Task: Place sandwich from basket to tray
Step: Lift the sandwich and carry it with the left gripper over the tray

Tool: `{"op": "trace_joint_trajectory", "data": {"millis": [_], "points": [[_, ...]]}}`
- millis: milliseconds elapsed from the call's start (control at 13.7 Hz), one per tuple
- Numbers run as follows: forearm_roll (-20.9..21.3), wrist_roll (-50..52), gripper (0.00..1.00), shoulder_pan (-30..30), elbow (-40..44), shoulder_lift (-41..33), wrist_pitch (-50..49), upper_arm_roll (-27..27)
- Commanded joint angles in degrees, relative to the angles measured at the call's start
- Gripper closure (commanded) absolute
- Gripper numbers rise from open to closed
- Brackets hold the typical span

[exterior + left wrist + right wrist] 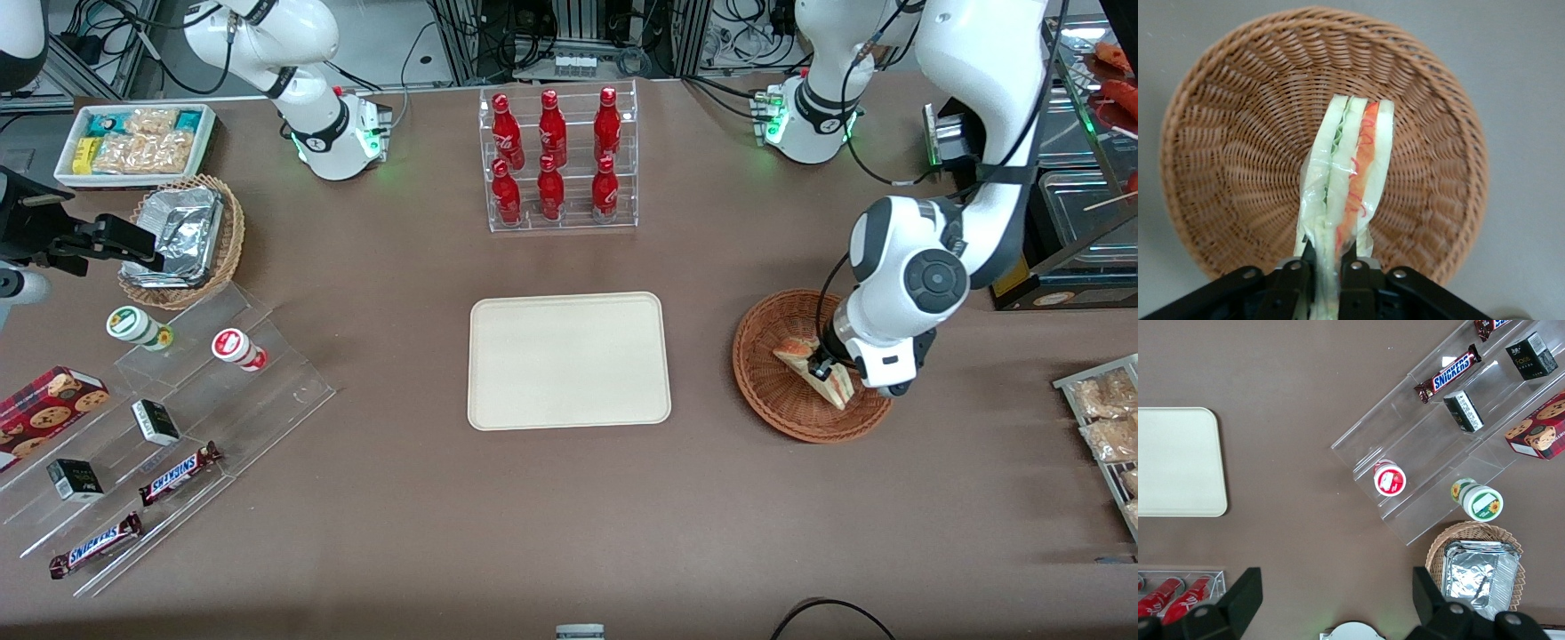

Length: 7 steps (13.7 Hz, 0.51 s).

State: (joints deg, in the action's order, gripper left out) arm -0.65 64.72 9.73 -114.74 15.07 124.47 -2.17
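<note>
the gripper point(1328, 277) is down in the basket point(766, 391), its fingers point(1353, 275) pinched tight on one end of the sandwich point(1345, 193) — the wedge stands on edge over the wicker; the tray point(569, 361) lies apart, toward the parked arm's end

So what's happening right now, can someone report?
Gripper shut on sandwich, over basket. Sandwich not yet at tray. Nothing between basket and tray.

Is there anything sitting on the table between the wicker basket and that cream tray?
No. The front view shows only bare brown tabletop between basket and tray. The pincer grips the sandwich over the basket.
</note>
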Motion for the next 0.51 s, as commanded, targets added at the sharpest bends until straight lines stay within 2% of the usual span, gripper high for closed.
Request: {"op": "trace_joint_trajectory", "data": {"millis": [0,146,438], "points": [[0.21,-4.32,1.0,1.16,7.23,0.31,-8.52,-0.64],[0.12,-8.28,1.0,3.09,10.57,2.41,-10.91,-1.96],[0.21,-8.47,1.0,10.11,19.53,9.61,-11.53,-2.49]]}}
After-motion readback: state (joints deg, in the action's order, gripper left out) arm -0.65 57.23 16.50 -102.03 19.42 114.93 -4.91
